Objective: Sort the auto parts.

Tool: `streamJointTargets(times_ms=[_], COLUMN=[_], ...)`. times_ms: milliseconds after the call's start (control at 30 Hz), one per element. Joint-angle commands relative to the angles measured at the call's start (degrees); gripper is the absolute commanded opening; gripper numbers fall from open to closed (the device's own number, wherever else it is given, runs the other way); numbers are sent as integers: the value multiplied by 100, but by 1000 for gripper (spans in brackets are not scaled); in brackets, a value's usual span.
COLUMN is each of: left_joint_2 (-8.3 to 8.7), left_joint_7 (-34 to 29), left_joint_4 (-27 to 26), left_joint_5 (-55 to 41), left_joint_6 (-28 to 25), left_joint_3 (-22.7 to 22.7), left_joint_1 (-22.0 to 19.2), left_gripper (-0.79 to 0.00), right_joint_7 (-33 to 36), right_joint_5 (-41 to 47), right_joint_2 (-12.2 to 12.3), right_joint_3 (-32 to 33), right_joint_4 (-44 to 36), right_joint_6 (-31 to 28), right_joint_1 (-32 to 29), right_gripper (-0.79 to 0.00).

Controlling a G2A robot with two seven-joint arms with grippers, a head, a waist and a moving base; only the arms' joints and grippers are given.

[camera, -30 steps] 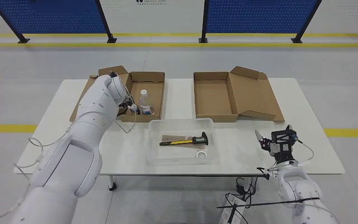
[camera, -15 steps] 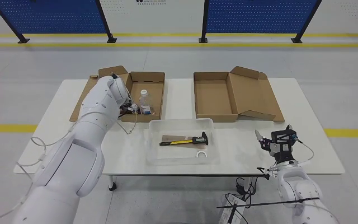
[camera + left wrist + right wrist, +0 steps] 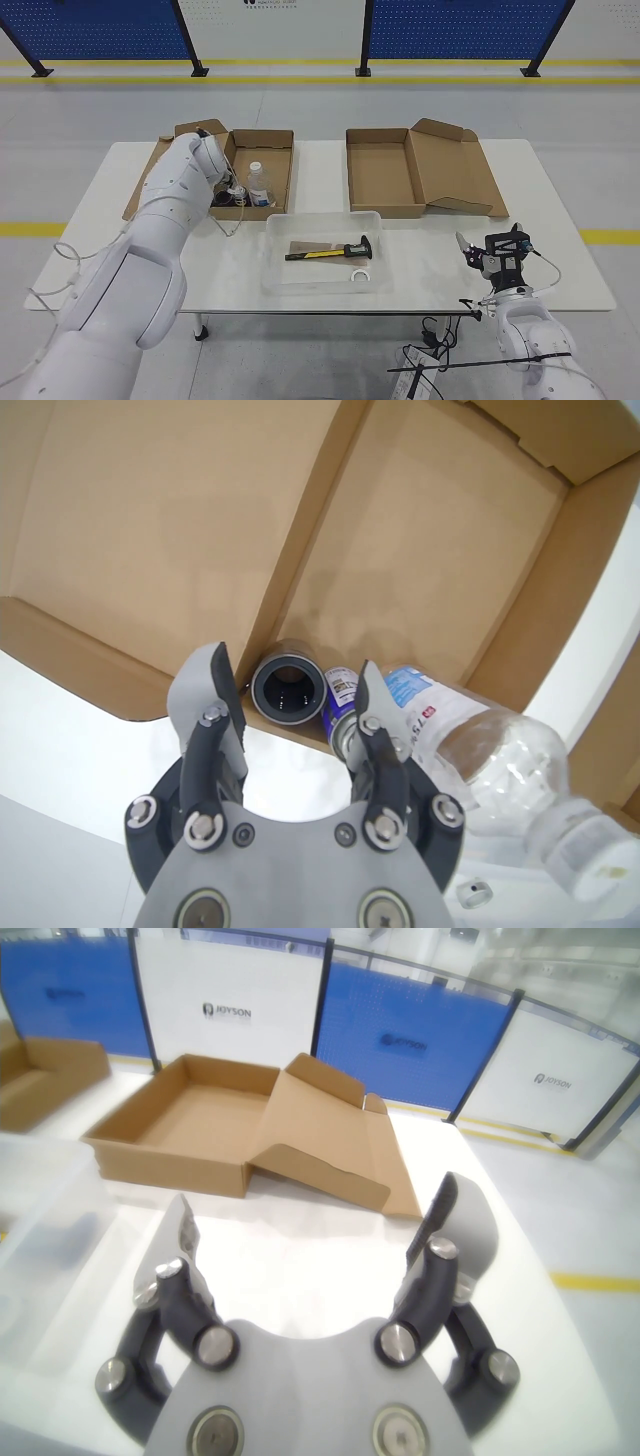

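Note:
My left gripper (image 3: pixel 295 685) (image 3: pixel 228 193) is open at the near corner of the left cardboard box (image 3: pixel 268 140) (image 3: pixel 165 525). Just beyond its fingertips a black cylindrical part (image 3: pixel 287 695) and a blue spray can (image 3: pixel 336 700) stand inside the box against its near wall. Beside them stands a clear plastic bottle (image 3: pixel 480 740) (image 3: pixel 259 183). The clear tray (image 3: pixel 322 217) at the table's middle holds a yellow and black tool (image 3: pixel 330 249) and a white ring (image 3: pixel 358 276). My right gripper (image 3: pixel 320 1223) (image 3: pixel 492 248) is open over the table's near right part, holding nothing.
An open cardboard box (image 3: pixel 385 175) (image 3: pixel 200 1123) with nothing in it stands at the back right, its lid flap (image 3: pixel 460 170) spread toward the right edge. Bare white table (image 3: pixel 430 255) lies between the tray and the right gripper.
The left gripper has shifted slightly to the left at the box's near corner. The right arm and the tray's contents have stayed put.

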Motion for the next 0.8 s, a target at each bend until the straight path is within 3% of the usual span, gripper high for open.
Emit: streamJointTargets(times_ms=[0, 500, 767], left_joint_2=[19, 277, 523], left_joint_7=[18, 161, -60], left_joint_4=[-3, -525, -1705], left_joint_5=[-37, -122, 27], left_joint_6=[-22, -382, -407], left_joint_3=[-43, -361, -595], left_joint_1=[-65, -472, -377], left_gripper=[0, 0, 0], right_joint_7=[0, 0, 0], right_joint_5=[0, 0, 0], right_joint_2=[0, 0, 0], right_joint_3=[0, 0, 0], right_joint_4=[0, 0, 0], right_joint_6=[0, 0, 0], right_joint_1=[0, 0, 0], right_gripper=[0, 0, 0])
